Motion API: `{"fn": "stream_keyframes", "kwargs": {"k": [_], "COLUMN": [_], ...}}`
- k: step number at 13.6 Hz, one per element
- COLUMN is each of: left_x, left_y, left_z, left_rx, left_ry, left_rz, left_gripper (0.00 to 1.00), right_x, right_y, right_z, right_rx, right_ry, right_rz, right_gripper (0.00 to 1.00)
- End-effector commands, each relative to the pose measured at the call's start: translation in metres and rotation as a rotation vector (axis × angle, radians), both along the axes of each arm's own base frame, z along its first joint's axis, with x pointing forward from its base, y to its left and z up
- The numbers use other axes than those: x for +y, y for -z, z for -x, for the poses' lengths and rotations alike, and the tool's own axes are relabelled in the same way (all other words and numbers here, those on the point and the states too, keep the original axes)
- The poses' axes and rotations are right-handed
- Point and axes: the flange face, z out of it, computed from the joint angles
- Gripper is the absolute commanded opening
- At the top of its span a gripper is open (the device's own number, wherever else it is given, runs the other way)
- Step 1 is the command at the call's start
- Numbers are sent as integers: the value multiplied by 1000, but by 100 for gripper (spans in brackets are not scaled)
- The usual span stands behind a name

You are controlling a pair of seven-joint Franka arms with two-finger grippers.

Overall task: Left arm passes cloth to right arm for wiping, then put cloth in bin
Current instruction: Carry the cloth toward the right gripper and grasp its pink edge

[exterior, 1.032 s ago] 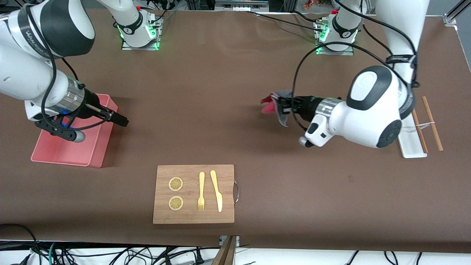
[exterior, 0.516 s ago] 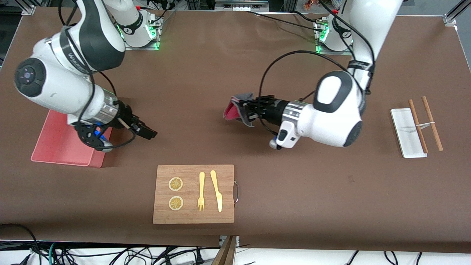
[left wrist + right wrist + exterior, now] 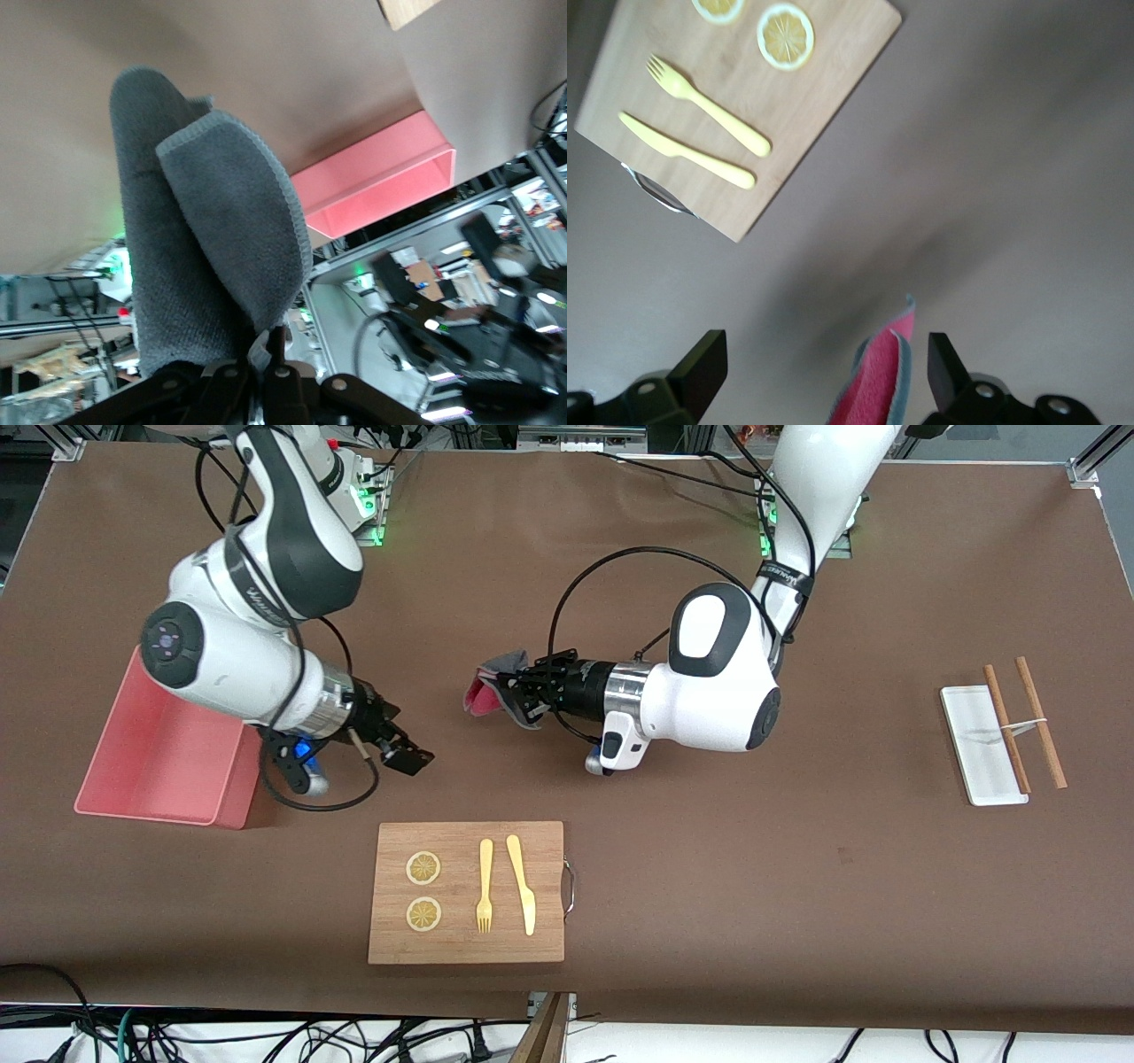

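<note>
My left gripper (image 3: pixel 524 691) is shut on the cloth (image 3: pixel 485 698) and holds it in the air over the middle of the table, folded, with the magenta face inside and the grey face outside. The left wrist view shows the grey cloth (image 3: pixel 213 239) pinched in my left gripper (image 3: pixel 266 347). My right gripper (image 3: pixel 406 756) is open and empty, in the air between the bin (image 3: pixel 159 757) and the cloth, a short way from the cloth. In the right wrist view the cloth (image 3: pixel 879 376) shows ahead of the open right gripper (image 3: pixel 824 359). The pink bin stands at the right arm's end and also shows in the left wrist view (image 3: pixel 381 181).
A wooden cutting board (image 3: pixel 467 921) with two lemon slices, a yellow fork (image 3: pixel 485 886) and a yellow knife lies nearer the front camera; it also shows in the right wrist view (image 3: pixel 824 97). A white oblong tray (image 3: pixel 974 735) with chopsticks lies at the left arm's end.
My left gripper carried the cloth from near the left arm's end to over the table's middle. My right gripper moved from over the bin toward the cloth.
</note>
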Motion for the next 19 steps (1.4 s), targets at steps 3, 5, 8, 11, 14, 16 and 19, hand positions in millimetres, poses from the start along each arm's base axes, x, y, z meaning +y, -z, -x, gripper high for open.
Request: {"fn": "stream_keyframes", "kwargs": {"k": [3, 5, 8, 11, 14, 16, 19], "left_x": [-8, -9, -8, -7, -6, -5, -4], "left_y": [-2, -8, -8, -8, -8, -7, -7], "left_z": [-10, -12, -12, -13, -14, -14, -15], "left_rx": [43, 33, 34, 35, 35, 37, 35], "left_ry": [-72, -72, -74, -76, -78, -78, -77], "left_rz": [67, 77, 78, 78, 77, 77, 76], "left_gripper": [0, 0, 0, 0, 0, 0, 0], "right_x": [39, 39, 39, 34, 29, 29, 28], "right_y": [30, 42, 46, 46, 46, 46, 46], "right_z": [14, 19, 25, 27, 30, 31, 32], "right_rx": [88, 115, 156, 186, 210, 219, 232], "right_ry": [62, 52, 35, 25, 15, 15, 10], "right_rz": [18, 31, 45, 55, 62, 64, 62], "right_gripper": [100, 100, 100, 100, 98, 74, 51]}}
